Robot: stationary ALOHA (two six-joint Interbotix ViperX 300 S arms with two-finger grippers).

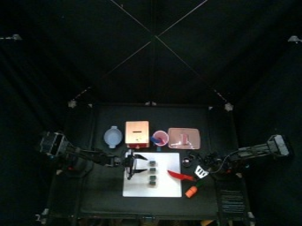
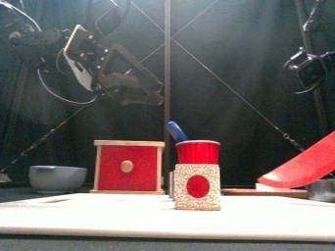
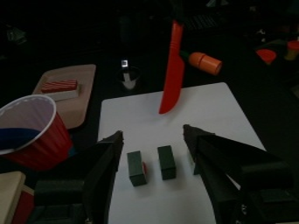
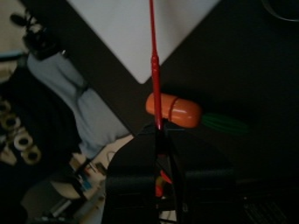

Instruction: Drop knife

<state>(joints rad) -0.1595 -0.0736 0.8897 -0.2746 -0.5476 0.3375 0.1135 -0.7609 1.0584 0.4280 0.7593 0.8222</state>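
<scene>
Left gripper (image 3: 163, 157) jaws spread wide over white board (image 3: 222, 109). Two dark blocks (image 3: 153, 165) side by side on board between the jaws. Red knife (image 3: 172, 68) hangs blade tip down above board's far part. Red cup (image 3: 33, 131) beside board. Toy carrot (image 3: 207, 62) beyond board's far edge.

You see two matte black arms with looping black cables; the left gripper (image 3: 160, 166) has broad, ribbed black fingers, and the right gripper (image 4: 158, 171) shows narrow dark fingers.
</scene>
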